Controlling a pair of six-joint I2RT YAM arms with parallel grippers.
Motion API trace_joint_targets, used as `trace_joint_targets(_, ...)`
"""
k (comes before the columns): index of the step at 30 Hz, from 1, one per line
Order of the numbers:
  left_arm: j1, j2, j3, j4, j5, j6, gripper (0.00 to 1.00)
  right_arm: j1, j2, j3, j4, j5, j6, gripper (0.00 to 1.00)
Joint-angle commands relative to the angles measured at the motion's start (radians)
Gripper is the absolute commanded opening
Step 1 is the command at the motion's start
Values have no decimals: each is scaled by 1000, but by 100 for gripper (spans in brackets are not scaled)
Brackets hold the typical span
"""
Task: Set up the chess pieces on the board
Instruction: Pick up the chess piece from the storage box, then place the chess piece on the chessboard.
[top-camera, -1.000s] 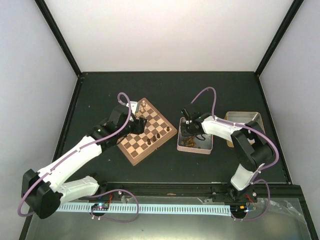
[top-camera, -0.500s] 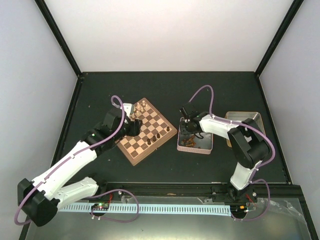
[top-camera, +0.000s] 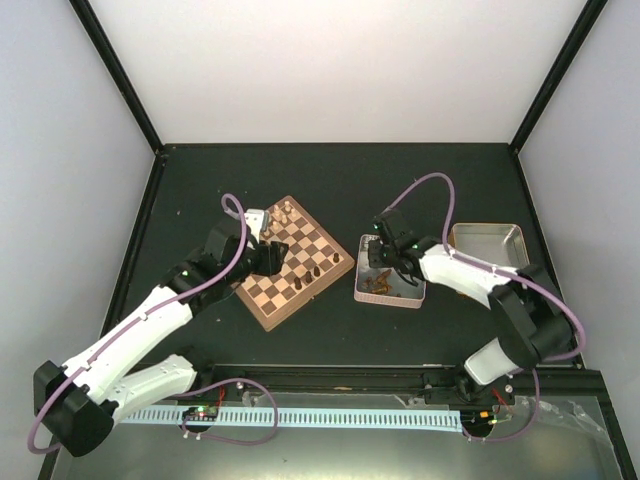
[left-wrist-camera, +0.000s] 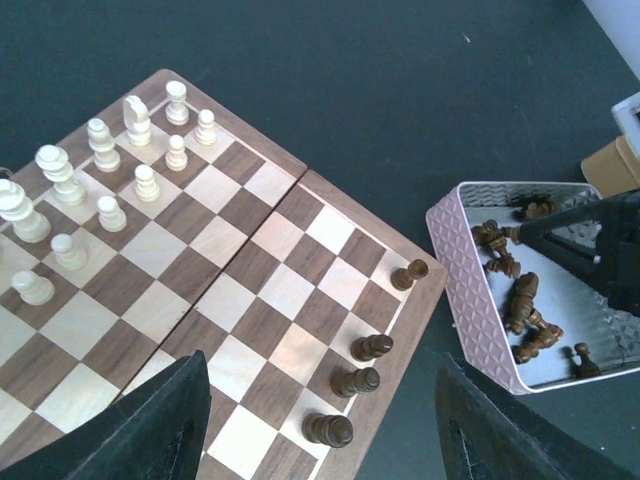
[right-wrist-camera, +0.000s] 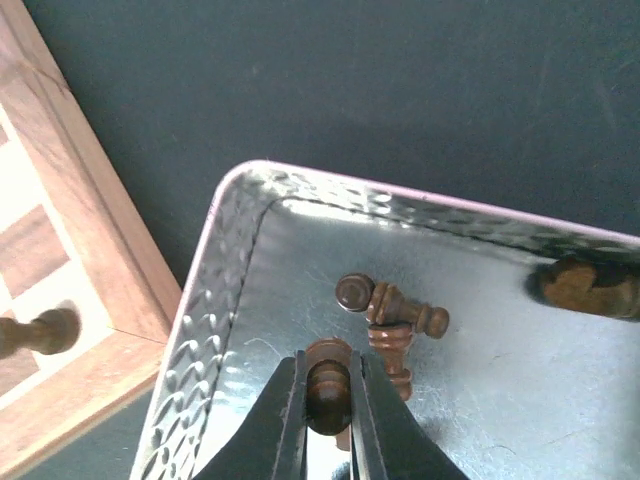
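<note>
The right hand (right-wrist-camera: 328, 400) is pinched shut on a dark piece (right-wrist-camera: 328, 372) down in the tin (right-wrist-camera: 200, 340), just beside the board (left-wrist-camera: 290, 290). The left hand (left-wrist-camera: 325, 425) hangs open and empty over the board. That's a narrow grip near the head, so on the lift the piece could twist loose or snag its neighbours (right-wrist-camera: 395, 315).

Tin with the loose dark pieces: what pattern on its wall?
Embossed diamond quilting on the tin, pinkish outside; clearest in the left wrist view.

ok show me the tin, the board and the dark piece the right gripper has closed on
tin (left-wrist-camera: 468, 275), left wrist view, patterned outer wall
board (left-wrist-camera: 290, 292), left wrist view, a bare square near its middle
dark piece (right-wrist-camera: 328, 388), right wrist view, its gripped part
</note>
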Motion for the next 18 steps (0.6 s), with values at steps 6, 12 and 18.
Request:
trace_joint_targets(6,8,-32,-45,144,185,-52,64,-8,-214,-111,124,5,93,5)
trace_joint_targets(12,7,-47,-128,315,320,-95,65,-9,-282,-119,108,-94,157,5)
trace_joint_targets(18,7,-48,-135,322,322,-117,65,-9,-314,-103,99,-258,176,6)
